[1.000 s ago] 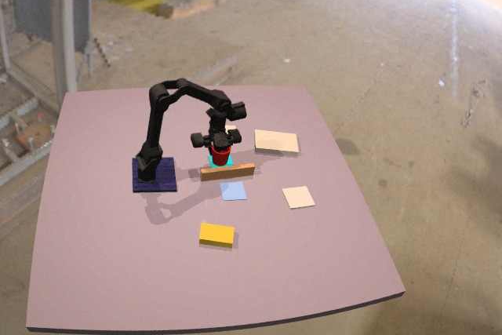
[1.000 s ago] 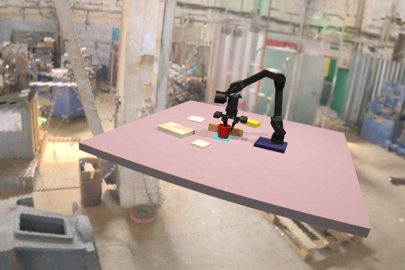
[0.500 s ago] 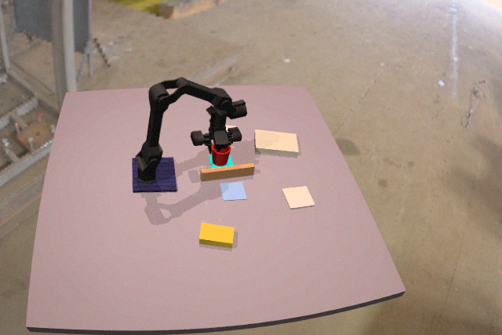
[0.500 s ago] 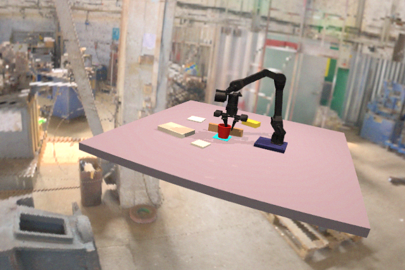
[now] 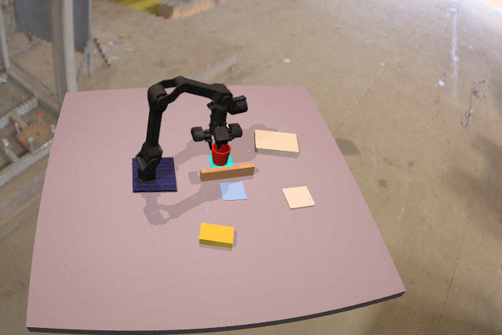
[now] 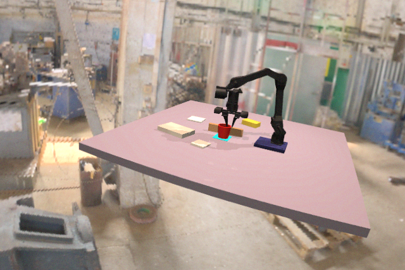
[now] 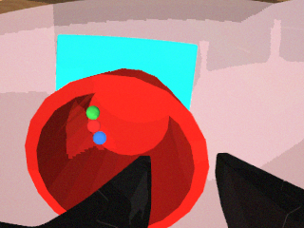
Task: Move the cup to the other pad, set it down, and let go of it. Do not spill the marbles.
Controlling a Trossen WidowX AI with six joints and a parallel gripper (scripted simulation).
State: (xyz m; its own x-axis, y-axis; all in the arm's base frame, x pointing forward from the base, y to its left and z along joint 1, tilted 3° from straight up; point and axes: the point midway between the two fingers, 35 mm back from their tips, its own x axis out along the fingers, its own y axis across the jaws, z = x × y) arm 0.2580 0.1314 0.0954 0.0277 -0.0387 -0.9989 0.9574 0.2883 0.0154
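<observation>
The red cup (image 5: pixel 220 155) (image 6: pixel 224 131) (image 7: pixel 201 152) stands upright on the cyan pad (image 5: pixel 230 162) (image 6: pixel 216 136) (image 7: pixel 125 54). A green marble (image 7: pixel 92 112), a red marble (image 7: pixel 93 125) and a blue marble (image 7: pixel 100 138) lie inside it. My gripper (image 5: pixel 214 147) (image 6: pixel 230 126) (image 7: pixel 184 165) is partly open at the cup's rim, one finger over the inside of the cup and the other outside, with gaps to the wall. The light blue pad (image 5: pixel 233 191) lies beyond the barrier and is hidden in the exterior view.
An orange-brown barrier (image 5: pixel 227 172) (image 6: pixel 236 131) stands between the two pads. A beige block (image 5: pixel 276 141) (image 6: pixel 176 129), a cream tile (image 5: pixel 299 197) (image 6: pixel 196 119), a yellow block (image 5: pixel 216 234) (image 6: pixel 251 122) and another small cream tile (image 6: pixel 200 143) lie around them.
</observation>
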